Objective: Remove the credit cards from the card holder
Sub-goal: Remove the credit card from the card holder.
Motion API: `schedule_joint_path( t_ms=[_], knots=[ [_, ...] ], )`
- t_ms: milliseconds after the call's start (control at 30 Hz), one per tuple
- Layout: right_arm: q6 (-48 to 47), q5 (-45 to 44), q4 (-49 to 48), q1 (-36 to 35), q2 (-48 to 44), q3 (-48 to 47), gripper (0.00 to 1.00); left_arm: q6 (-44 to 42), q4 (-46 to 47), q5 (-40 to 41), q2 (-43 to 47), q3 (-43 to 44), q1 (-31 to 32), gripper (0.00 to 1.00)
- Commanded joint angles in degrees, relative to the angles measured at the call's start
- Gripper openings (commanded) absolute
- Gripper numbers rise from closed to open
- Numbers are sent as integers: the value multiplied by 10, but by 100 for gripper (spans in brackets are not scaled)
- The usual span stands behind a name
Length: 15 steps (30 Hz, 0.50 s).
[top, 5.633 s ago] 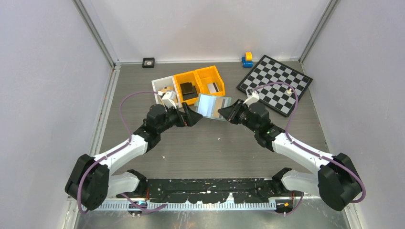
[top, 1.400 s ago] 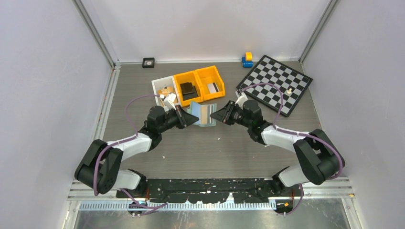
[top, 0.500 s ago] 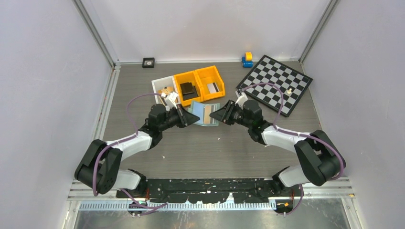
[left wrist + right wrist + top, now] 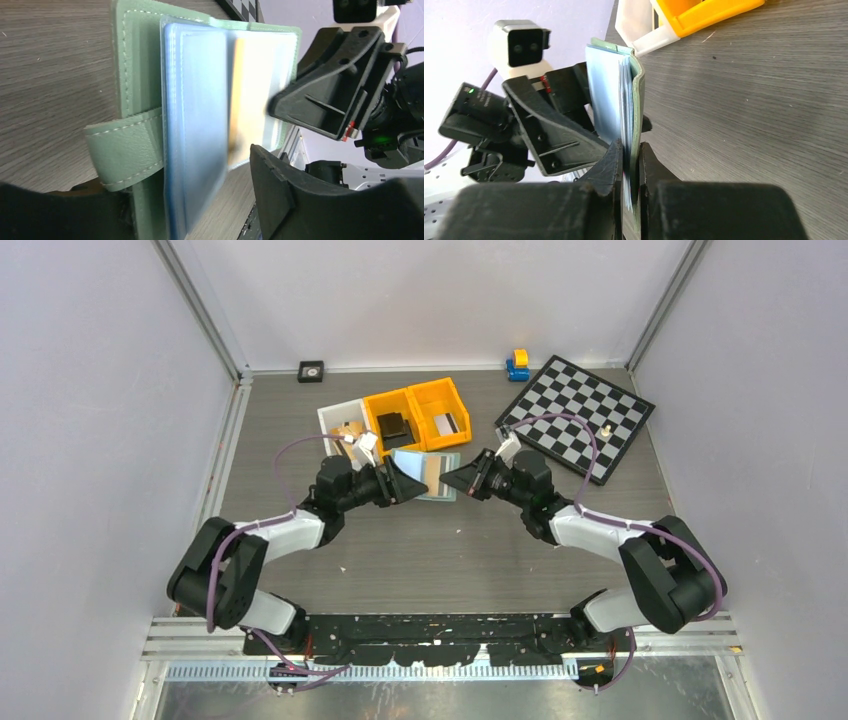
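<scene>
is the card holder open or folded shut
Open. The card holder is unfolded, its blue sleeves fanned out with a card showing; the right gripper pinches one edge.

The work surface is a flat grey table top with wood grain [image 4: 450, 550], matte and a little scratched. Plain pale lilac-white walls close it on three sides: the left wall [image 4: 90, 390], the far wall [image 4: 430, 300] and the right wall [image 4: 770, 390]. Slim aluminium posts [image 4: 200, 310] stand in the two far corners. A shiny metal strip [image 4: 450, 695] runs along the near edge. The light is soft and even, with weak shadows.
</scene>
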<state>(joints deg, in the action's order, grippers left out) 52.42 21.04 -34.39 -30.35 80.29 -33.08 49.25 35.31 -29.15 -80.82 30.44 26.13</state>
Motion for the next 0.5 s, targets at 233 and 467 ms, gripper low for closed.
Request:
schedule_joint_path(
  t_ms=[233, 467],
  knots=[
    [32, 47, -108, -4, -6, 10, 2, 57, 145, -74, -63, 24, 1, 38],
    [27, 20, -95, -4, -25, 21, 35, 40, 114, -42, -24, 9, -6, 0]
  ],
)
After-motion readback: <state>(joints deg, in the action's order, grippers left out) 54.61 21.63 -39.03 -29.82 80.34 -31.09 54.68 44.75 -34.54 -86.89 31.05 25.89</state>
